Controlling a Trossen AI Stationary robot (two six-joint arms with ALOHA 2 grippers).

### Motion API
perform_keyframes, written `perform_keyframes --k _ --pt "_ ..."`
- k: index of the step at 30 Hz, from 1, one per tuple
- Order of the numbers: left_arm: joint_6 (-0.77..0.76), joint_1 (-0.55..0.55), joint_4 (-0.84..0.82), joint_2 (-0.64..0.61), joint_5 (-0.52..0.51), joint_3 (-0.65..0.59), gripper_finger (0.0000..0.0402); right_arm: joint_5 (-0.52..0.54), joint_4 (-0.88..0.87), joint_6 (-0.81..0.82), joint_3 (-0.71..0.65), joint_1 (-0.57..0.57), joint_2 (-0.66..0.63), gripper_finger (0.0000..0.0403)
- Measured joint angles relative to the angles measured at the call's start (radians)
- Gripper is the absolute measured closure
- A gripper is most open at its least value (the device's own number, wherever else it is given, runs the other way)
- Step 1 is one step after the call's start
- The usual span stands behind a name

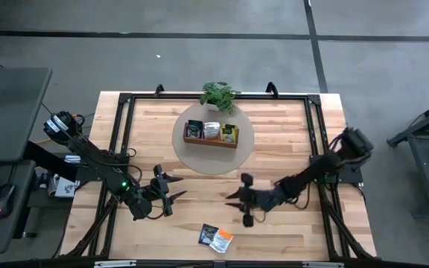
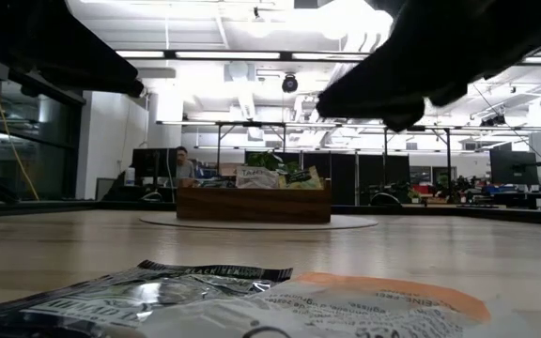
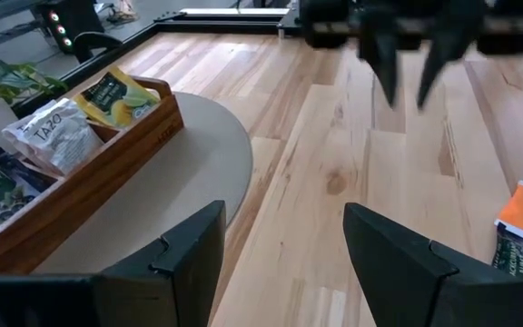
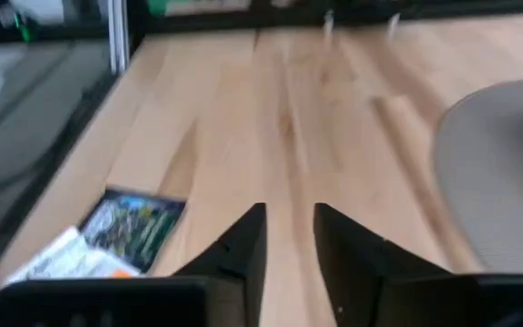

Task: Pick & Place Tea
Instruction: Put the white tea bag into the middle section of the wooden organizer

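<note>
The right gripper (image 1: 238,201), fingers narrow, and the left gripper (image 1: 171,187), wide, hover empty; two sachets (image 1: 216,237) lie flat at 6 o'clock near the bench (image 1: 289,141) edge.

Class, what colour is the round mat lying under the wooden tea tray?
Pale beige-grey, plain. The round mat shows best in the left wrist view, under the wooden tray.
</note>
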Motion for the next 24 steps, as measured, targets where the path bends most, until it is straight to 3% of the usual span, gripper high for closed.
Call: perform_keyframes --k 6,10,18,24 --pt "0.000 0.000 -0.002 0.000 0.006 0.000 0.0181 -0.060 -0.126 0.029 0.157 0.041 0.146 0.0395" --pt "0.000 0.000 -0.003 0.000 0.006 0.000 0.0181 -0.080 -0.173 0.096 0.234 0.082 0.191 0.0399" --pt "0.001 0.000 -0.003 0.000 0.011 0.000 0.0181 -0.002 -0.390 0.214 0.377 0.182 0.198 0.0402" --pt "0.001 0.000 -0.003 0.000 0.012 0.000 0.0181 -0.060 -0.487 0.286 0.420 0.196 0.202 0.0402"
